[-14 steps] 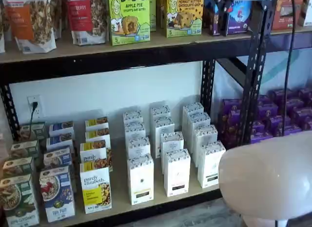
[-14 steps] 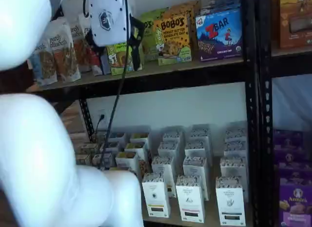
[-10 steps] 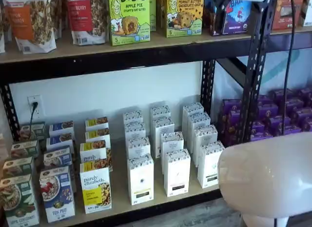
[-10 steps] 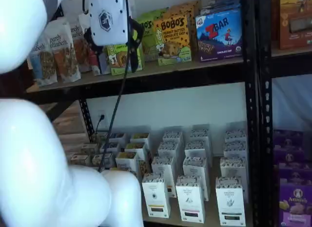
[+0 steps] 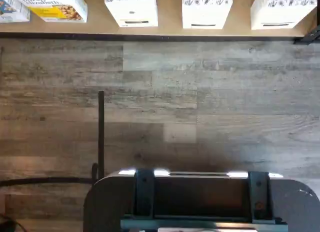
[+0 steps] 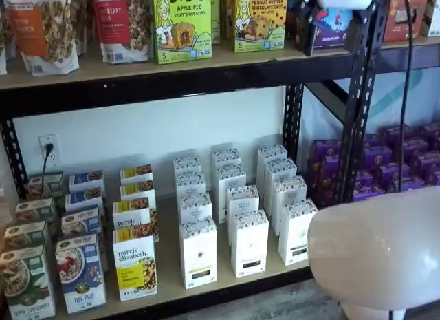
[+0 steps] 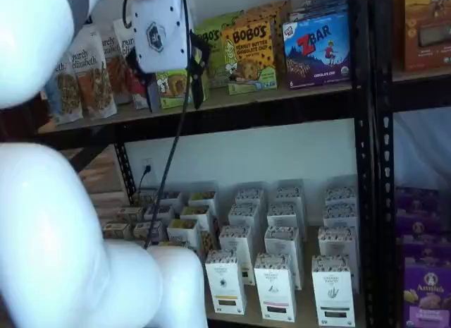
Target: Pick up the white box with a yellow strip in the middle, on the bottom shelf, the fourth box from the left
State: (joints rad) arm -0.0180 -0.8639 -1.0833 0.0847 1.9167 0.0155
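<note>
On the bottom shelf, the white box has a speckled top.

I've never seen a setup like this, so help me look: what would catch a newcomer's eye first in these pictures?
Probably the bulky white robot arm that fills the near side of both shelf views, with its tool up at the level of the upper shelf, a black cable hanging beside it. Next come the neat rows of white cartons on the bottom shelf, the white box with the pale yellow strip in the front row. Purple boxes fill the neighbouring bay.
</note>
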